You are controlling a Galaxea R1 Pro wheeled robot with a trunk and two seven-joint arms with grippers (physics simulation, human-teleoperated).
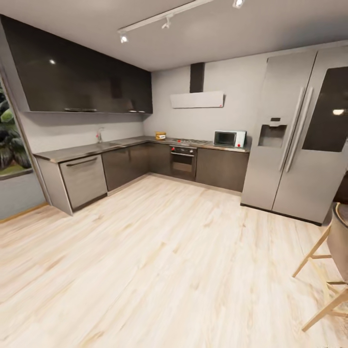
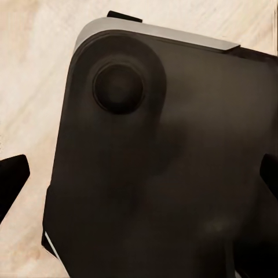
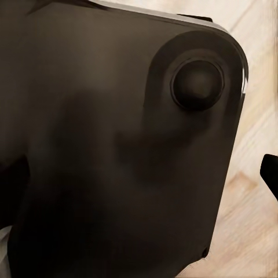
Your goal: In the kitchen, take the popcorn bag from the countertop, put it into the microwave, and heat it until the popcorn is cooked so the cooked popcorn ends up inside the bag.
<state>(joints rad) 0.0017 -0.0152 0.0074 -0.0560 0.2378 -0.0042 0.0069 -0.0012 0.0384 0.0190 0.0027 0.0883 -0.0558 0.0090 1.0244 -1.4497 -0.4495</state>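
- Nearest us, pale wooden floor (image 1: 159, 261) spreads across the room; a wooden chair (image 1: 328, 270) stands at the near right.
- Both wrist views look down on a dark rounded part of our own base (image 2: 162, 174) over the same floor.
- Left gripper (image 2: 139, 176): we see dark fingertips (image 2: 11, 174) at both edges of its view, set wide apart, holding nothing.
- Right gripper: dark fingertips show at both edges of its view, set wide apart, holding nothing.
- Far across the room, the grey countertop (image 1: 87, 150) runs along two walls.
- The microwave (image 1: 229, 138) sits on its far right end, beside the fridge (image 1: 299, 135).
- The popcorn bag (image 1: 160, 136) stands on the countertop left of the stove (image 1: 183, 162).
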